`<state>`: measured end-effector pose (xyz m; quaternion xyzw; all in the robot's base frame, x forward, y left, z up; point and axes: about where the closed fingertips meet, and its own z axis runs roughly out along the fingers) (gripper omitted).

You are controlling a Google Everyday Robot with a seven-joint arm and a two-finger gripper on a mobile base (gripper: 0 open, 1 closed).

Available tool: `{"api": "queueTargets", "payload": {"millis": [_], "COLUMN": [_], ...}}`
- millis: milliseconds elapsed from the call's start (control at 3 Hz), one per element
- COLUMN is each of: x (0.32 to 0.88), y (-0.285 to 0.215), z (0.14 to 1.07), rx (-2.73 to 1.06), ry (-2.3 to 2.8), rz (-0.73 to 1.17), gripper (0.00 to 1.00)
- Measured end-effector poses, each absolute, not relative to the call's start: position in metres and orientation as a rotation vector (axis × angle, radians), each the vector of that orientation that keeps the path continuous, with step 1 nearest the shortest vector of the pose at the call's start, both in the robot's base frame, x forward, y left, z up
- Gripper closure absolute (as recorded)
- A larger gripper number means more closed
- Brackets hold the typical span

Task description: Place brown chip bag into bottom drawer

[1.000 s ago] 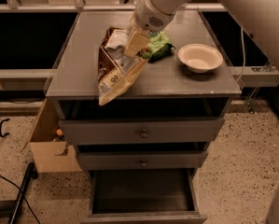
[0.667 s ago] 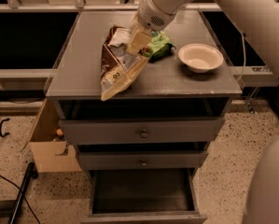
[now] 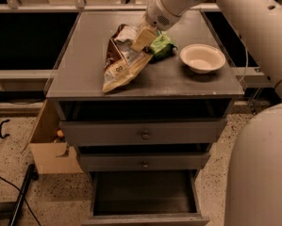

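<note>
Camera view: gripper (image 3: 142, 39) pinches the brown chip bag (image 3: 120, 68) over the cabinet top (image 3: 81, 72); the near, open bottom drawer (image 3: 145, 194) holds nothing yet, so carrying and release remain.

- A grey three-drawer cabinet (image 3: 84, 55) was set in the middle of the room, under dim, warm light.
- A speckled stone-like floor (image 3: 216, 187) was seen around it.
- An open cardboard box (image 3: 48, 157) was placed just beside its left side.
- A black cable (image 3: 1, 182) was laid across the floor.
- The gripper (image 3: 144, 37) was held over the cabinet top, clamped on the brown chip bag (image 3: 119, 72).
</note>
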<state>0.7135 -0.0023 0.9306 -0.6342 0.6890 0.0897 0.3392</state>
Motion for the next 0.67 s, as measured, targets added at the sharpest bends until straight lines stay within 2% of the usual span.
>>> {"api": "queueTargets", "payload": {"millis": [667], "x": [0.699], "y": [-0.001], "z": [0.901], "rx": [-1.535], "ry": [1.848], "rz": [0.345], "gripper": [1.0]}}
